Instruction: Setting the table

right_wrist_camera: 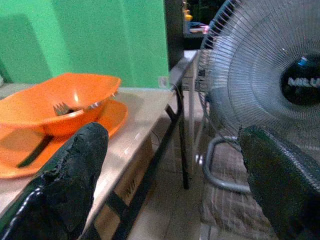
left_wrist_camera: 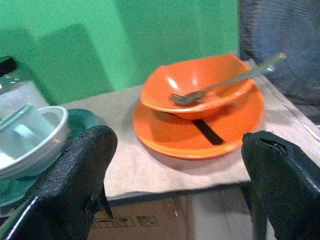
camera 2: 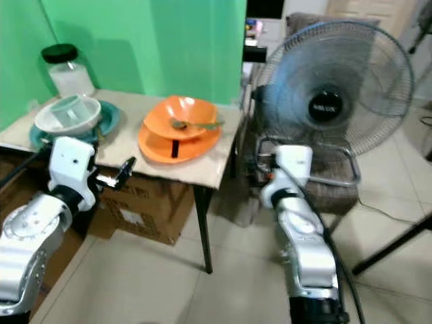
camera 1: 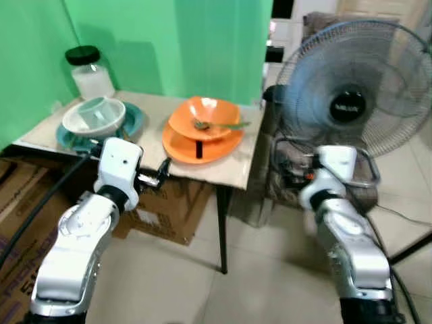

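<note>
Left wrist view: the left tool point(left_wrist_camera: 175, 165) has its two black fingers point(left_wrist_camera: 75, 175) spread apart, empty, short of the surface's point(left_wrist_camera: 150, 170) front edge.
Right wrist view: the right tool point(right_wrist_camera: 175, 175) has fingers apart, empty, beside the surface's right end, facing a fan point(right_wrist_camera: 265, 85).
Under the surface: cardboard boxes point(camera 1: 169, 209).
Orange plate point(camera 1: 216, 147): on the surface's right half, an orange bowl point(camera 1: 209, 115) on it.
Fork point(camera 1: 219, 125): lying in the orange bowl.
White bowl point(camera 1: 94, 116): on a teal plate point(camera 1: 131, 120), left half.
Jar point(camera 1: 88, 71): black lid, back left, by the green wall.
</note>
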`<state>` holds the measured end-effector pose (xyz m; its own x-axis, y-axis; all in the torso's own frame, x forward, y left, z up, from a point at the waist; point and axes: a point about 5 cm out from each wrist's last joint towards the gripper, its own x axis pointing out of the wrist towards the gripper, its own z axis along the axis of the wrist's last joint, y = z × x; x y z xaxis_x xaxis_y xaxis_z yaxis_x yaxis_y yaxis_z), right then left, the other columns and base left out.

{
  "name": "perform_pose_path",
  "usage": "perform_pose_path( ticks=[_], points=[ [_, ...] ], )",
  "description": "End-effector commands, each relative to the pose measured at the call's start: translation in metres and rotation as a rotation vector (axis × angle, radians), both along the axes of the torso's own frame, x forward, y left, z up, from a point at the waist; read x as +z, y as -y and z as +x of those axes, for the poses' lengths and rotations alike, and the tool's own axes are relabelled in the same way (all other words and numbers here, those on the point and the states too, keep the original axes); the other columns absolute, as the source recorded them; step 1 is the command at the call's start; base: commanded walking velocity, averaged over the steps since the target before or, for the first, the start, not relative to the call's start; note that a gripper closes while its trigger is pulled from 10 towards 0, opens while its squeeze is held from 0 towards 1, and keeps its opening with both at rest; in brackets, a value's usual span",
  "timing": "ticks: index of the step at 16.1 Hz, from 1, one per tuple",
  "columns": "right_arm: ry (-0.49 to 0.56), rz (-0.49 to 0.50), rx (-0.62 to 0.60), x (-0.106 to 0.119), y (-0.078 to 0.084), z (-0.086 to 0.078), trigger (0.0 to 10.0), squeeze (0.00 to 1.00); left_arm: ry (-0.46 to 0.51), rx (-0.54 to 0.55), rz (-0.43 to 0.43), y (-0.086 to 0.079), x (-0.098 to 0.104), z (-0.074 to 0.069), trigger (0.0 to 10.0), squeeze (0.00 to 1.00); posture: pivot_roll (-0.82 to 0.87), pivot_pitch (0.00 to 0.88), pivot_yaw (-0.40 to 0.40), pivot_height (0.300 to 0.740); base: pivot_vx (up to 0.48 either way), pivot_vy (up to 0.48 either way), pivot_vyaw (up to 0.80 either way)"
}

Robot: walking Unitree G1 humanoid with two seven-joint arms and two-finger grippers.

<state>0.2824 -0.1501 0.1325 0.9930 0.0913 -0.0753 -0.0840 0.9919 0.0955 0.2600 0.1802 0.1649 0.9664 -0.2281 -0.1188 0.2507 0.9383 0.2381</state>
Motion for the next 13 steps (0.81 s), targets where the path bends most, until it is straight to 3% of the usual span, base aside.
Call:
perform_pose_path(
  ticks=[1, 6, 12, 13],
  points=[
    [0.024, 0.015, 0.041, 0.006, -0.013, 0.002, 10.0, 0.00, 0.009, 0.024, 0.018, -0.007, 0.003, -0.001, 10.0, 0.00, 0.20, 0.000, 0.012, 0.740, 0.360, 0.000, 0.00],
    [0.056, -0.042, 0.126, 0.014, -0.015, 0.008, 10.0, 0.00, 0.024, 0.036, 0.012, -0.003, 0.002, -0.003, 10.0, 0.00, 0.20, 0.000, -0.033, 0.740, 0.362, 0.000, 0.00],
    [0.084, -0.021, 0.198, 0.020, -0.025, 0.008, 10.0, 0.00, 0.038, 0.012, 0.059, -0.008, 0.007, -0.006, 10.0, 0.00, 0.22, 0.000, -0.010, 0.740, 0.362, 0.000, 0.76],
    [0.089, -0.017, 0.209, 0.020, -0.026, 0.006, 10.0, 0.00, 0.031, -0.027, 0.067, -0.004, 0.007, -0.007, 10.0, 0.00, 0.22, 0.000, 0.002, 0.740, 0.360, 0.000, 0.00]
  ],
)
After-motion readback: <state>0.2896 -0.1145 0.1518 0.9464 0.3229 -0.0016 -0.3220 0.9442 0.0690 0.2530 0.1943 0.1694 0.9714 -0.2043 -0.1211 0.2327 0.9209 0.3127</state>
